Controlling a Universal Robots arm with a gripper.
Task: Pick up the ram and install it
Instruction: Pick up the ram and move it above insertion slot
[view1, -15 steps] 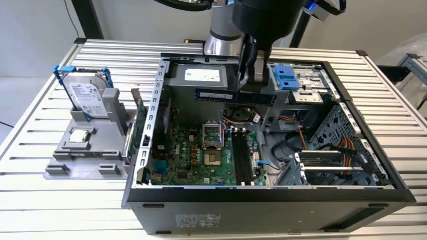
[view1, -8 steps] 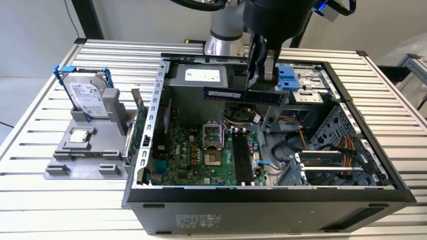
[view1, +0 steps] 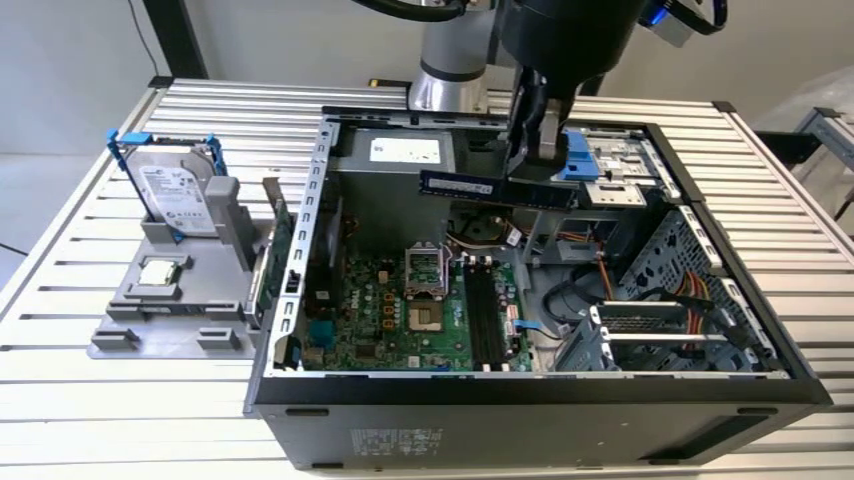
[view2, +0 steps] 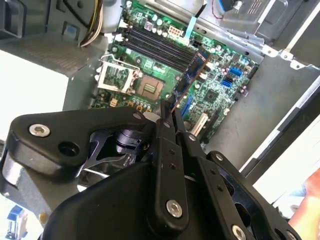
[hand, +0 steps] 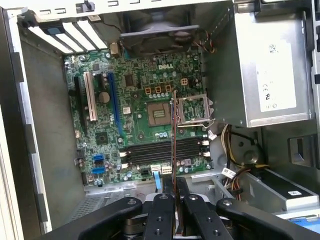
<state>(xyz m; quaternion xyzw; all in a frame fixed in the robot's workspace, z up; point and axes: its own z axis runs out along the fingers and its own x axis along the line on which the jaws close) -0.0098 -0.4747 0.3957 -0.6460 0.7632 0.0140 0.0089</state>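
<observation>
Along the bottom of the exterior view, the open computer case (view1: 534, 388) lies on its side, so the motherboard (view1: 387, 310) faces up for work from above. Its long black memory slots (view1: 483, 322), right of centre, look empty. At the left, a grey stand (view1: 114, 340) keeps the hard drive (view1: 174, 195) upright and a small square chip (view1: 160, 271) flat, both easy to reach. Farther back, upper centre, the gripper (view1: 537, 168) is clenched on the ram (view1: 467, 186), held level in the air above the case, well apart from the slots. Both wrist views show it edge-on between the fingers.
</observation>
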